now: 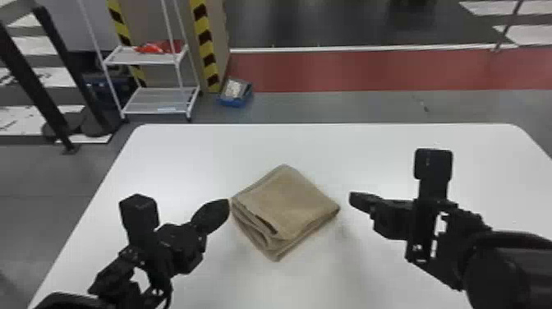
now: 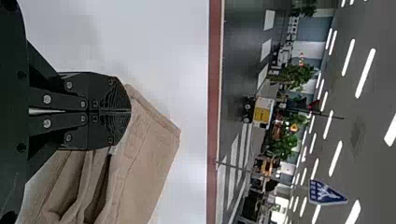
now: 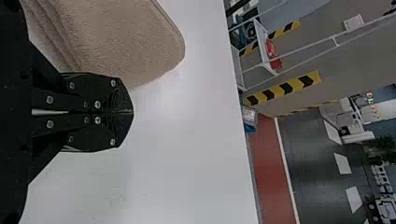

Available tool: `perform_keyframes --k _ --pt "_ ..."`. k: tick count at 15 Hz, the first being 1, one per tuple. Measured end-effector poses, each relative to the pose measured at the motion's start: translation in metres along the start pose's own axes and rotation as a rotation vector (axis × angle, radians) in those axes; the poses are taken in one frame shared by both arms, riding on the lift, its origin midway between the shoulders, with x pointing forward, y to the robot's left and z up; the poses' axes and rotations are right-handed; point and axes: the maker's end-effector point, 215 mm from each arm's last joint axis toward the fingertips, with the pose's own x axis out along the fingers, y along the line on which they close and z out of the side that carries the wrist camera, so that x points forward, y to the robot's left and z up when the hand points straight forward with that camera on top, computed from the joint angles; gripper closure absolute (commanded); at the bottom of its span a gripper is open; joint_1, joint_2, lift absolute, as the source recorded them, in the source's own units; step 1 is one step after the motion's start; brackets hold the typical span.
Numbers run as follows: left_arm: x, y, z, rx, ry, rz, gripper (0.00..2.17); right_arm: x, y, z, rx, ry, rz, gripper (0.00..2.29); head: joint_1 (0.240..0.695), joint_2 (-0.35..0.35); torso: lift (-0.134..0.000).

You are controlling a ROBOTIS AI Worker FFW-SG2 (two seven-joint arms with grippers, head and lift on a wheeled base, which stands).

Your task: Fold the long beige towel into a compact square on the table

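The beige towel lies folded into a thick, roughly square stack at the middle of the table, one corner toward the robot, with layered edges along its left side. My left gripper is just left of the towel's left corner, fingers pressed together. In the left wrist view that gripper is shut in front of the towel. On the other side, my right gripper stands a short way right of the towel's right corner. The right wrist view has this gripper shut too, beside the towel.
The white table extends around the towel on all sides. Beyond its far edge stand a white shelf rack and a blue box on the floor.
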Motion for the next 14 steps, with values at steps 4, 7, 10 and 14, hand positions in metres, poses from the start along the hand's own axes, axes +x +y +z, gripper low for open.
perform_keyframes --k 4,7,10,14 --pt "0.003 0.036 0.012 0.014 -0.059 0.066 1.71 -0.038 0.004 -0.033 0.017 0.005 0.027 2.02 0.695 0.112 -0.123" --pt "0.002 0.045 0.015 0.010 -0.070 0.079 1.71 -0.032 0.004 -0.049 0.017 0.015 0.023 2.02 0.695 0.126 -0.123" --pt "0.003 0.046 0.014 0.006 -0.071 0.079 1.71 -0.011 0.000 -0.047 0.003 0.028 0.008 2.02 0.695 0.130 -0.123" --pt "0.004 0.046 0.016 0.003 -0.073 0.073 1.71 0.036 -0.001 -0.025 -0.035 0.024 -0.011 2.02 0.695 0.134 -0.123"
